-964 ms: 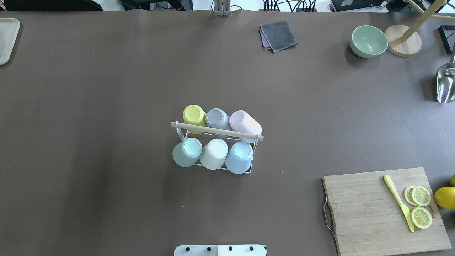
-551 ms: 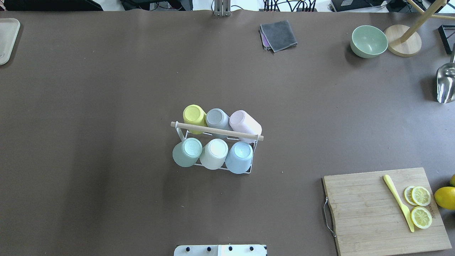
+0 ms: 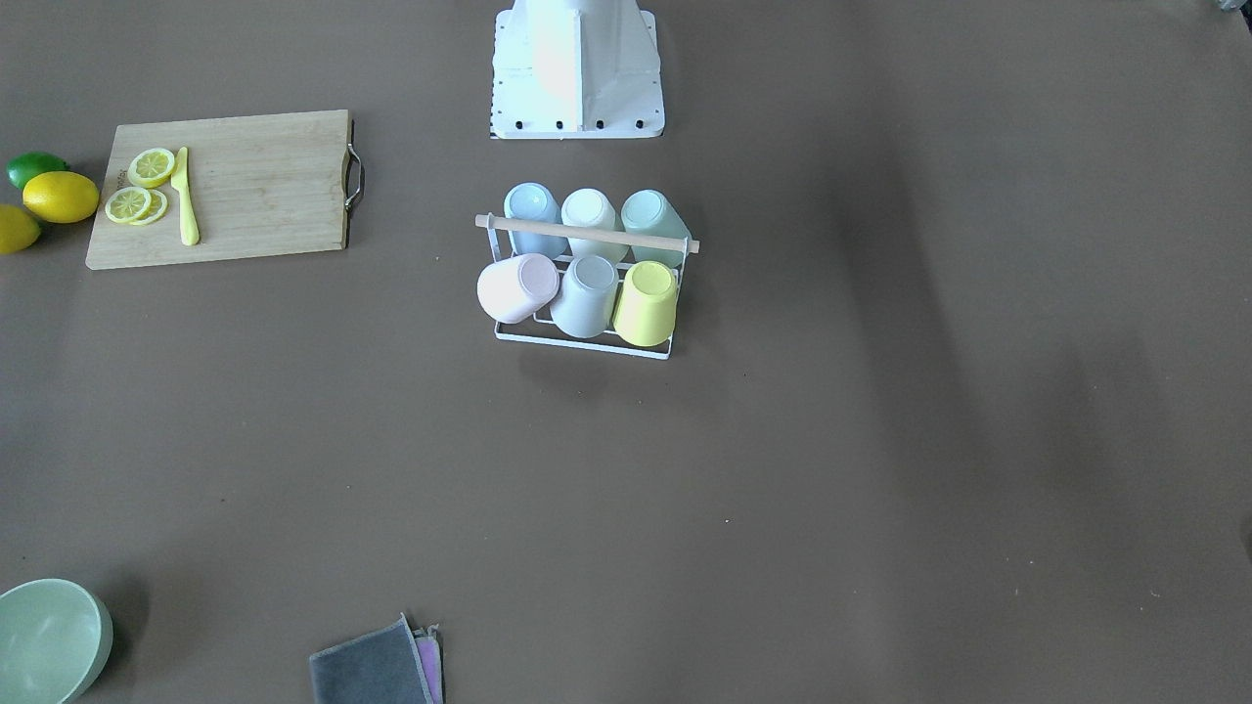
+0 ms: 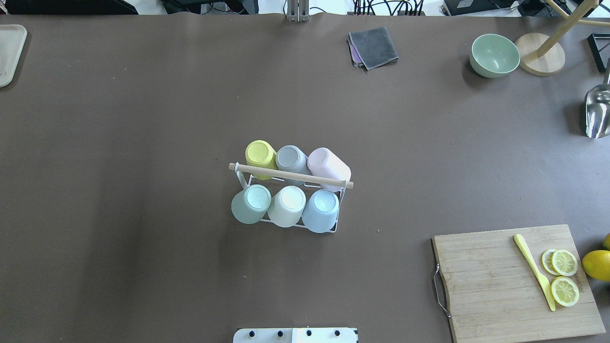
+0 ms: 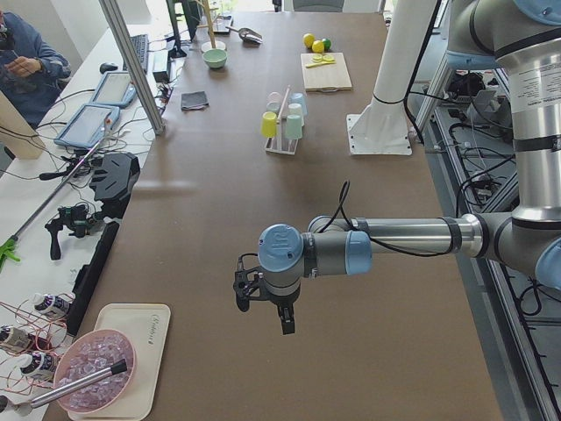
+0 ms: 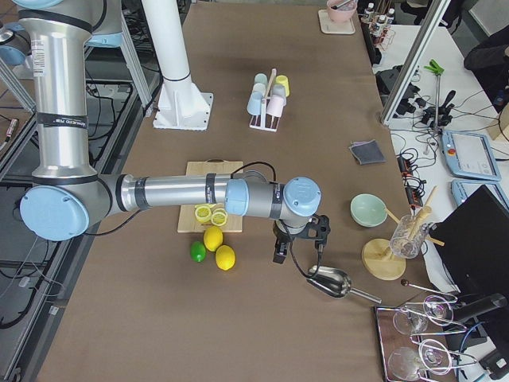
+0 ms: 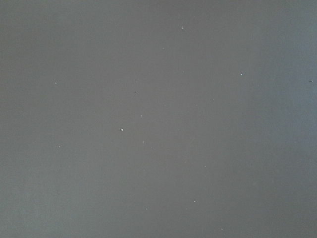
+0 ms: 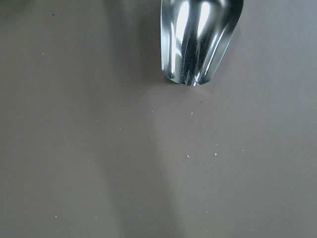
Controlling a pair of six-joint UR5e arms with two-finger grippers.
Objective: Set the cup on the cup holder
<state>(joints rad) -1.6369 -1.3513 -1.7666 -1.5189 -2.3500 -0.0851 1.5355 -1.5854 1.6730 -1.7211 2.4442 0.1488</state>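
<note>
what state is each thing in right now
cup holder: upright, carrying six cups
cups: upside down, pink cup tilted
green bowl: upright, empty
grey cloth: folded
lemon slices: cut, on cutting board
metal scoop: lying flat
left gripper: open or shut unclear
right gripper: open or shut unclear

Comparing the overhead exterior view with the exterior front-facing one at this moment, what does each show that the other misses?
Only the overhead view shows the metal scoop, the round wooden stand base and a pale tray, all at the table's edges. Only the front-facing view shows the lime beside the lemons. Both show the cup holder with six upturned cups, the cutting board with lemon slices and a yellow knife, the green bowl and the grey cloth.
</note>
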